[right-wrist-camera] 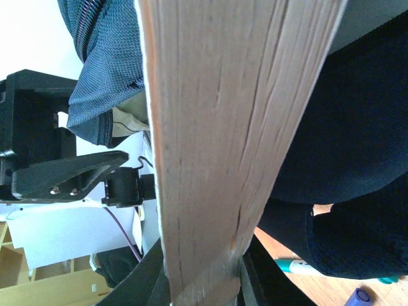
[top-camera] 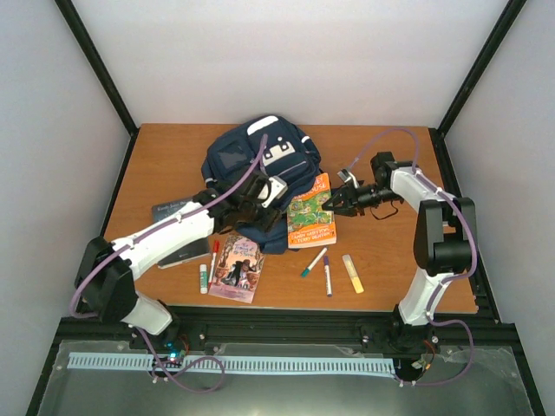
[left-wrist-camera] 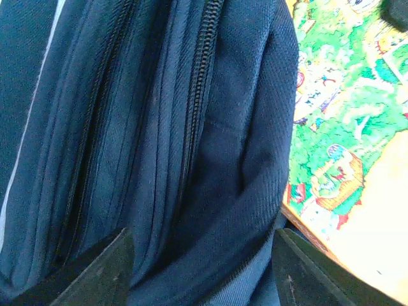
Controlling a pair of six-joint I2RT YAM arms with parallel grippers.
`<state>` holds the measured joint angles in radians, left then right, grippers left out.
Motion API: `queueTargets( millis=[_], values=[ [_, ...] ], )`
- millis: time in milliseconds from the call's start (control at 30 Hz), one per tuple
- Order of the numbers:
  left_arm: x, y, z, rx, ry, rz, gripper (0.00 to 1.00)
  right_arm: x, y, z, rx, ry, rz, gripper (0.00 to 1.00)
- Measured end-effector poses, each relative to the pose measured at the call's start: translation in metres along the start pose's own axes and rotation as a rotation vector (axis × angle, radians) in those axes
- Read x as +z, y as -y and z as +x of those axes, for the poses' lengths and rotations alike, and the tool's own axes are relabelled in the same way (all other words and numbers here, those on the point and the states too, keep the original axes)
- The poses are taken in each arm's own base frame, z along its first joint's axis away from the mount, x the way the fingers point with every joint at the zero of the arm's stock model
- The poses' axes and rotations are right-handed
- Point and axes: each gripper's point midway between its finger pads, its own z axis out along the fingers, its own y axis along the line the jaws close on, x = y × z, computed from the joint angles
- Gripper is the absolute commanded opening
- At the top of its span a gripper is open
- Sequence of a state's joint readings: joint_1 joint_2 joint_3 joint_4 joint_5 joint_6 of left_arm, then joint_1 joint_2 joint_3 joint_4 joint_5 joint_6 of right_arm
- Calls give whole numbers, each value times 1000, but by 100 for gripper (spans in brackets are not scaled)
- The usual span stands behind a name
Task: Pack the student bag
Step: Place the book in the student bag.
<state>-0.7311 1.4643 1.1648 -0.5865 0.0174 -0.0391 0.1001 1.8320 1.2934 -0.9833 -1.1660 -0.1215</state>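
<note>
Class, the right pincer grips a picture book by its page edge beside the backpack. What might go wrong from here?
The book is pinched only at its page edge by the right pincer; it may sag, fan open or slip. The left pincer stands open, holding nothing of the student bag, so loose fabric may block the book.

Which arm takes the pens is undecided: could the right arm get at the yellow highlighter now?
Probably, but not yet: the highlighter lies uncovered near that arm's base, yet the right gripper is shut on the book and would have to release it first.
</note>
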Motion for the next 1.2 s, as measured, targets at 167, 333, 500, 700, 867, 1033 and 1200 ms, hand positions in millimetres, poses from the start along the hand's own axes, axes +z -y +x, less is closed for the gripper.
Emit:
queueTargets(
  millis=[167, 333, 500, 700, 867, 1033, 1200],
  values=[
    [22, 1, -4, 41, -1, -44, 49, -1, -2, 1, -5, 10, 4, 3],
    [37, -3, -4, 102, -15, -154, 21, -1, -2, 2, -7, 16, 8, 3],
    [40, -19, -13, 125, -11, -301, 1, 0, 1, 6, 4, 13, 7, 3],
    [16, -38, -51, 107, 82, -446, 1, 1, 0, 16, 9, 24, 6, 3],
    [-6, -46, -72, 100, 157, -498, 1, 6, -4, 28, 45, 14, -1, 3],
    [-13, -47, -84, 110, 201, -510, 1, 23, -14, 35, 46, -37, -12, 3],
    [-21, -44, -103, 116, 247, -500, 1, 39, -14, 41, 42, -85, -23, 3]
  ],
)
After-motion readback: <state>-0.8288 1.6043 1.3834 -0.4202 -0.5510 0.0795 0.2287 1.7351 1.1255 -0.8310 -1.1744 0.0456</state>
